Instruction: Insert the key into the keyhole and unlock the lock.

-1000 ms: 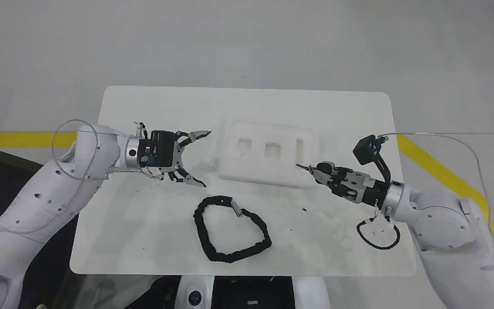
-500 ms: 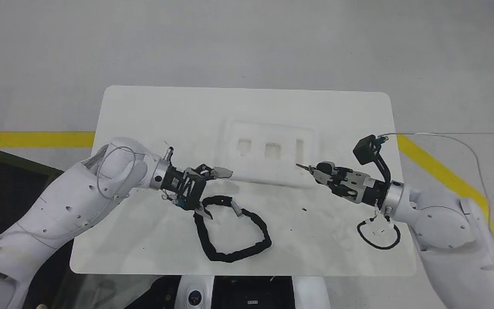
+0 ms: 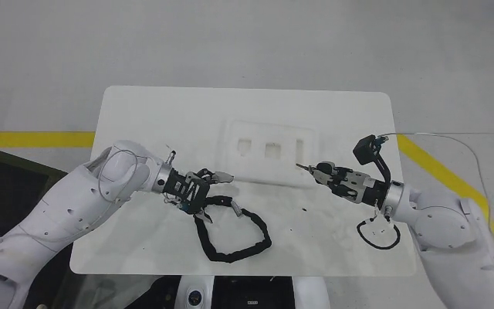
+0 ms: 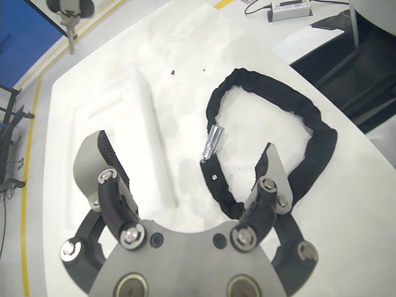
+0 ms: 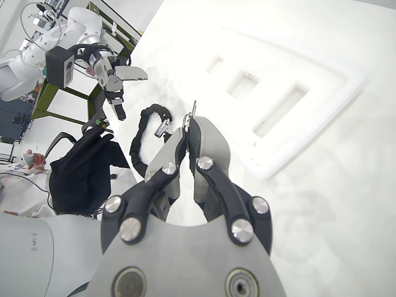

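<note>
Black fabric-sleeved chain lock (image 4: 318,131) lies looped on the near part of the white table (image 3: 340,116). Its short silver metal lock cylinder (image 4: 213,142) is at one end, open end aimed away from the left wrist. Keyhole face not readable.

Left gripper (image 4: 185,142) is still high over that end, fingers spread wide, one either side of the sleeve just behind the cylinder. Nothing is grasped. Neither pad touches the fabric.

Right gripper (image 5: 187,128) is well apart on the other side, above the table, fingers clenched on the small silver key (image 5: 193,108), blade sticking out toward the lock.

Beyond both, mid-table, sits the white foam tray with three rectangular recesses (image 3: 229,151).

Likely risks:
- Left gripper closes on soft sleeve, not metal, so the cylinder swivels or slides when the key pushes in.
- The limp chain gives no bracing.
- The key is pinched only at its head, so an off-axis hit on the cylinder rim could rotate it in the pads or knock it out.
- The turn needs torque, so the pads may slip.
</note>
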